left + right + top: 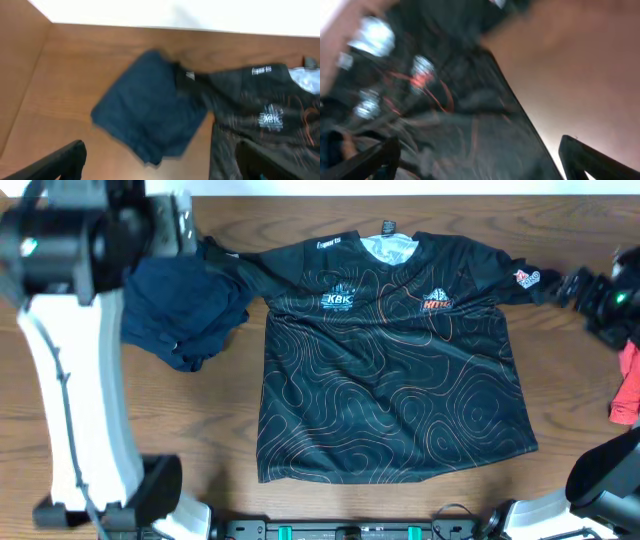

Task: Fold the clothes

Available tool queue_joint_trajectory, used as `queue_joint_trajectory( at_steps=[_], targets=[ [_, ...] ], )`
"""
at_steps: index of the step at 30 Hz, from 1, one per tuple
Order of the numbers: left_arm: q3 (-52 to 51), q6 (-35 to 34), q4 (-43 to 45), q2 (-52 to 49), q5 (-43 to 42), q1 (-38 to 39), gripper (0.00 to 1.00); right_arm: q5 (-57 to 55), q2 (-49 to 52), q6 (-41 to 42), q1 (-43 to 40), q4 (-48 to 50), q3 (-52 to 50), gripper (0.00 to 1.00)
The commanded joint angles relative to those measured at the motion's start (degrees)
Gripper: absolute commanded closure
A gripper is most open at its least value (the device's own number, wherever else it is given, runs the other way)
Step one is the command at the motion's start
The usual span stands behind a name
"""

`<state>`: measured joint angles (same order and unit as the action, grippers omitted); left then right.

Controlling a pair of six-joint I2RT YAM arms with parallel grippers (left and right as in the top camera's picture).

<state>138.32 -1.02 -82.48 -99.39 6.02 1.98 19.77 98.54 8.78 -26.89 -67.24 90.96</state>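
Both empty: spread wide at left gripper (160, 164) and right gripper (479, 161). Find jersey (390, 370) flat mid-frame, collar toward top. Could snag navy cloth (185, 310) touching upper-left sleeve; risks dragging both along together.

Jersey spread flat mid-table, second garment at its left sleeve.
The jersey (390, 370) lies front up on the table (580, 410), with its collar toward the far edge, its hem toward the robot and a sleeve out to each side. A bunched garment (180, 305) sits far left, under the end of the left sleeve. A crumpled cloth (628, 385) lies at the right edge, apart from the jersey.
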Motion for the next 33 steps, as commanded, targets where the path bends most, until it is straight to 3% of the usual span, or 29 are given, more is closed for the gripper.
queue_joint_trajectory(
  at_steps=[1, 3, 5, 11, 16, 17, 19, 21, 25, 31, 32, 33],
  targets=[
    [0.3, -4.0, -4.1, 1.5, 0.4, -0.3, 0.04, -11.1, 1.2, 1.0, 1.5, -1.3, -6.0, 0.06],
    [0.3, -4.7, -7.2, 2.4, -0.3, -0.3, 0.04, -16.9, 1.2, 1.8, 1.4, 0.2, -11.4, 0.16],
    [0.3, -4.7, -9.5, 3.1, -1.8, -0.3, 0.04, -21.1, 1.2, 3.9, 0.7, 2.6, -17.0, 0.19],
    [0.3, -4.7, -12.5, 3.5, -4.8, -0.3, 0.04, -10.0, 1.2, 3.2, -0.6, 11.1, -31.0, 0.31],
    [0.3, -4.7, -12.5, 3.5, -5.2, -0.3, 0.04, -12.5, 1.2, 5.0, -0.6, 12.7, -36.8, 0.43],
    [0.3, -4.7, -12.5, 3.5, -5.2, -0.3, 0.04, -12.5, 1.2, 5.0, -0.6, 12.9, -37.4, 0.57],
    [0.3, -4.7, -12.5, 3.5, -5.2, -0.3, 0.04, -14.9, 1.2, 6.0, -0.7, 12.9, -37.7, 0.75],
    [0.3, -4.7, -12.4, 3.5, -5.2, -0.3, 0.04, -19.9, 1.2, 8.3, -1.2, 12.9, -37.3, 0.99],
    [0.3, -4.7, -12.2, 3.5, -5.2, -0.3, 0.04, -27.1, 1.2, 13.5, -5.1, 13.2, -33.3, 0.99],
    [0.3, -4.7, -12.2, 3.5, -5.6, -0.3, 0.04, -32.9, 1.2, 13.4, -12.3, 11.5, -19.6, 0.98],
    [0.3, -4.7, -12.2, 3.5, -5.6, -0.3, 0.04, -32.8, 1.2, 13.4, -12.9, 10.9, -17.6, 0.86],
    [0.3, -4.7, -12.2, 3.5, -5.6, -0.3, 0.04, -32.0, 1.2, 13.0, -13.4, 10.1, -15.6, 0.64]
  ],
)
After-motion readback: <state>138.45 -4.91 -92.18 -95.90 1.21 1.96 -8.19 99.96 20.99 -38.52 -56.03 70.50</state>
